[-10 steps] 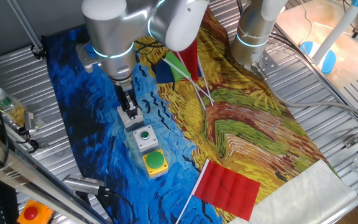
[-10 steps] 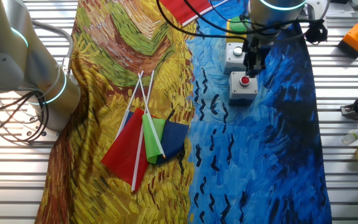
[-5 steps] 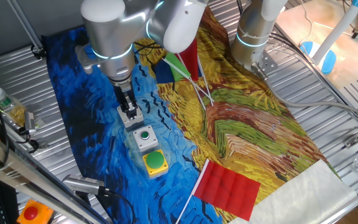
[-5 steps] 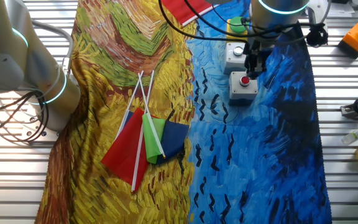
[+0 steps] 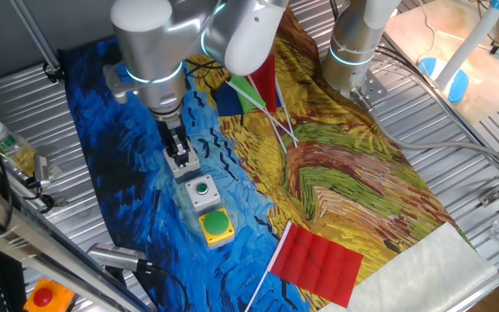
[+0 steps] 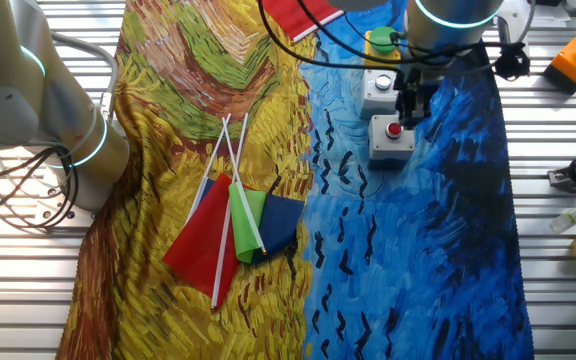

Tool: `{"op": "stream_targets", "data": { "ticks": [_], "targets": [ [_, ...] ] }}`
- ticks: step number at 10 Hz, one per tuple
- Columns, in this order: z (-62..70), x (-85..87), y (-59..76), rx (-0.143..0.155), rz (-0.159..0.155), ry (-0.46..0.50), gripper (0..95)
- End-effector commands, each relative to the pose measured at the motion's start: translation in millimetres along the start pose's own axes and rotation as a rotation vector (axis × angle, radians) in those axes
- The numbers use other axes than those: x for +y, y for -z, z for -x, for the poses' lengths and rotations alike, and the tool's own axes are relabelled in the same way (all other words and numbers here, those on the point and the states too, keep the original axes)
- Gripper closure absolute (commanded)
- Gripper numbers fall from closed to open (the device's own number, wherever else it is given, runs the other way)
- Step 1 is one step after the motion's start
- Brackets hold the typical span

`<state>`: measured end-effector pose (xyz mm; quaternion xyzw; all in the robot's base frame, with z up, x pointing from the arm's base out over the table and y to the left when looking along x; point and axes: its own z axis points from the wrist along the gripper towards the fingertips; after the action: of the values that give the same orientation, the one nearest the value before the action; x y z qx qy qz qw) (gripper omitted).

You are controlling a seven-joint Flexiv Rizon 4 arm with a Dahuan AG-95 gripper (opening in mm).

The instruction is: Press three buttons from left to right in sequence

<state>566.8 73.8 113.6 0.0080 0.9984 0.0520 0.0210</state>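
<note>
The robot's two-finger gripper point(image 6: 408, 112), finger state indiscernible, hangs directly over the small grey box with the red button point(image 6: 392, 138).

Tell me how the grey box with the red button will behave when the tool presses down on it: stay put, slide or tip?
The grey box with the red button looks squat and flat-based, so tipping seems unlikely. It sits on the painted cloth, which could let it creep if the tool pushes off-centre. A straight vertical press should probably hold it in place.
</note>
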Motion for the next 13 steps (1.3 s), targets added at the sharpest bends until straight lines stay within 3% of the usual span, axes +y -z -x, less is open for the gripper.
{"op": "stream_targets", "data": {
  "ticks": [1,7,13],
  "targets": [
    [3.2,0.5,0.1,0.006,0.000,0.004,57.0],
    [-15.6,-3.5,-6.2,0.000,0.001,0.016,57.0],
    [-18.4,-4.4,-8.5,0.003,0.005,0.018,57.0]
  ]
}}
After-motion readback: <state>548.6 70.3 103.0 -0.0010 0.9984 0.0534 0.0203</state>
